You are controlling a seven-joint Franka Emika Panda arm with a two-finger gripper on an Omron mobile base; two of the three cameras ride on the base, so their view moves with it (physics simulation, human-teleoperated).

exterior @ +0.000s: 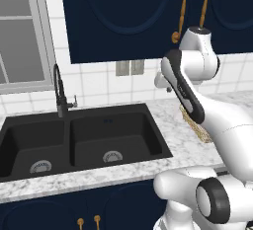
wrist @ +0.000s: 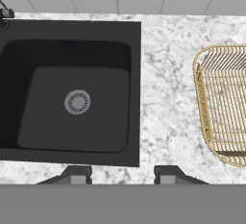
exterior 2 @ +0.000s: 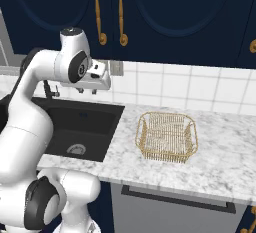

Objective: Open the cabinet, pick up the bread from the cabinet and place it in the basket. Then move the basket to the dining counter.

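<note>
Right, risk rundown, nearest first.

Hand (wrist: 121,175): fingertips apart, nothing between them. It hangs over the worktop (wrist: 163,74), facing down, and sits left of centre in the right base view, below the cabinet handles.

Sink (wrist: 48,112): black basin directly under the hand, left half of the hand view. If the bread slips on the way from cabinet to basket, it probably lands in there, which makes for an awkward retrieve.

Faucet (exterior: 60,91): left of centre in the left base view. I'd judge a wide elbow swing during the door pull could clip it.

Basket (exterior 2: 166,113): sits on the worktop at centre-right of the right base view, well clear of the sink edge, with nothing in it. It's light open lattice, so a hard drop or a nudge from the wrist could skate it along the marble.

Cabinet (exterior 2: 165,7): both doors shut, along the top of the frame. The bread should be behind them, though I cannot tell which side.

Handles (exterior 2: 122,12): the two brass ones run close together at upper left of the right base view. Main risk here is that the fingers straddle both or catch the wrong one. They're also curved, so a grip off the middle may slide.

Door swing is the other worry — it arcs out toward the arm, and a pull that isn't along that arc likely stalls or pops the grip.
</note>
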